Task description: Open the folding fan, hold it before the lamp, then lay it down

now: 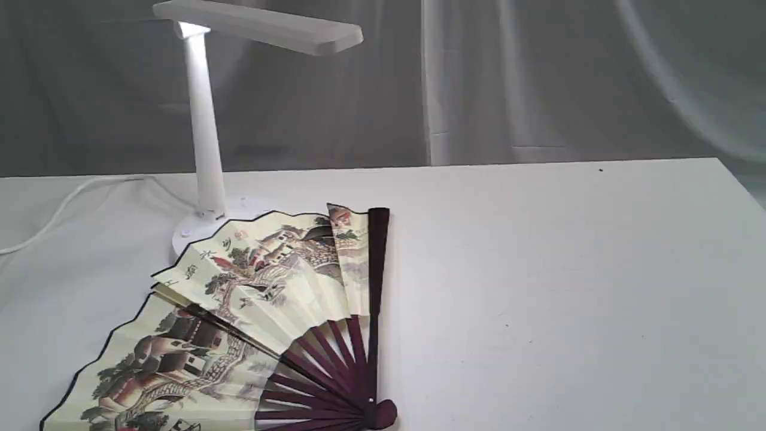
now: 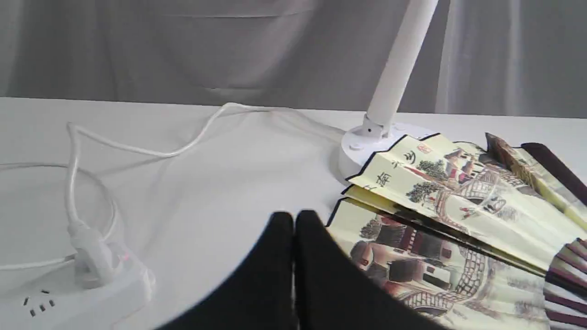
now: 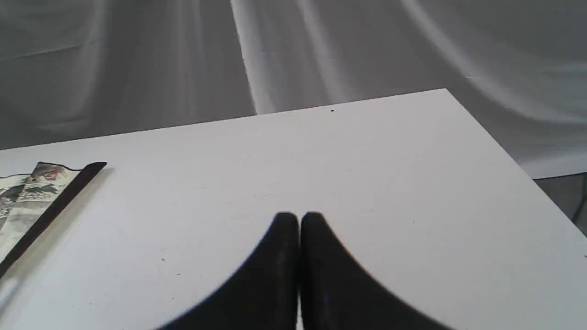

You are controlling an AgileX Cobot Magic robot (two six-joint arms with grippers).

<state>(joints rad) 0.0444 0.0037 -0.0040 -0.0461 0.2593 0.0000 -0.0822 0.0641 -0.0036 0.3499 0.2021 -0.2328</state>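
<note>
The folding fan (image 1: 251, 311) lies spread open on the white table (image 1: 538, 287), its painted cream leaf facing up and its maroon ribs meeting at the pivot near the front edge. Its upper leaf rests against the round base of the white lamp (image 1: 203, 137), which stands just behind it. In the left wrist view the fan (image 2: 449, 220) and the lamp (image 2: 390, 87) show beyond my left gripper (image 2: 294, 217), which is shut and empty. My right gripper (image 3: 299, 219) is shut over bare table, with the fan (image 3: 36, 192) off to one side. Neither gripper appears in the exterior view.
A white cord (image 2: 151, 146) runs from the lamp base across the table to a plug in a white power strip (image 2: 78, 298). Grey drapes hang behind the table. The table's right edge (image 3: 527, 169) drops off to the floor.
</note>
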